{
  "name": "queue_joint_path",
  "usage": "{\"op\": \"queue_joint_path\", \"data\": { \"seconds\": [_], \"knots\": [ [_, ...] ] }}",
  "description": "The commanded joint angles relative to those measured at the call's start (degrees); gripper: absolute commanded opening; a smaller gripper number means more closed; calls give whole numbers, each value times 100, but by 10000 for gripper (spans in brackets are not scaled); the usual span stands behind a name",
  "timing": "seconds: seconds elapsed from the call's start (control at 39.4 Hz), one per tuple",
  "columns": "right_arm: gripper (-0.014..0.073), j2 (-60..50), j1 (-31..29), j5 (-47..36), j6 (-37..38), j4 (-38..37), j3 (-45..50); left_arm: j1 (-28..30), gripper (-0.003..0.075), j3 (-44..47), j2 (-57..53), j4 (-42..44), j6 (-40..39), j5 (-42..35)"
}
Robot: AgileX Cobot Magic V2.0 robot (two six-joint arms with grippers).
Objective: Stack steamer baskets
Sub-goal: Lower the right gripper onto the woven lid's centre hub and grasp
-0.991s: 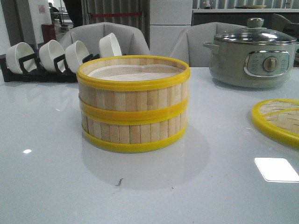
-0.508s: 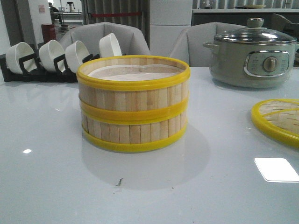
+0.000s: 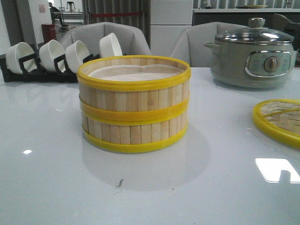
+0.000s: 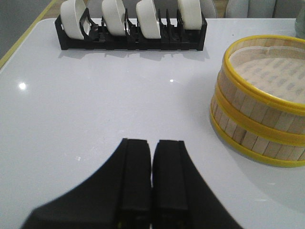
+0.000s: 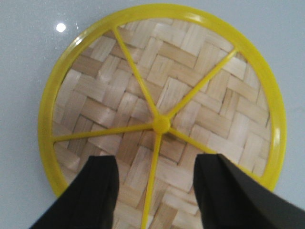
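Steamer baskets (image 3: 134,104): the two baskets stand one on the other in the middle of the front view, a little left of center. The upper one sits straight on the lower one, and their yellow hoops meet in one band at mid height. A pale liner shows inside the top basket.
Baskets from my left wrist: the same stack (image 4: 259,102) is at the right edge of that frame, partly cut off, and well apart from my fingers.
My left gripper (image 4: 152,179): my two black fingers are pressed together, with only a thin line between them. They hold nothing and hang over the bare white table (image 3: 51,168).
My right gripper (image 5: 156,183): my fingers are spread wide apart, one at the lower left and one at the lower right of the frame. Nothing is between them.
Woven lid (image 5: 162,112): a round flat lid with a yellow rim, yellow spokes and a yellow hub lies under my right fingers. I cannot tell if my fingertips touch it. In the front view it lies flat at the right edge (image 3: 279,123), cut off by the frame.
Bowls (image 3: 64,54): four white bowls stand on edge in a black rack (image 3: 40,72) at the upper left of the front view, behind the stack.
Pot (image 3: 253,54): a grey-green electric pot with a glass lid stands at the upper right, at the far side of the table.
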Motion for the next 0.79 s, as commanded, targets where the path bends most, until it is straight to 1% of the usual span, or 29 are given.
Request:
{"op": "queue_joint_path", "data": {
  "seconds": [0.0,0.08,0.2,0.48,0.76],
  "knots": [
    [465,28,49,-296,-18,-363,-462,2,85,-167,22,-32,-41,-479],
    [465,144,67,-423,-18,-602,-530,2,85,-167,22,-32,-41,-479],
    [465,202,67,-637,48,-550,-527,2,85,-167,22,-32,-41,-479],
    [465,456,58,-431,53,-536,-527,2,85,-167,22,-32,-41,-479],
    [465,591,58,-463,53,-536,-527,2,85,-167,22,-32,-41,-479]
  ]
}}
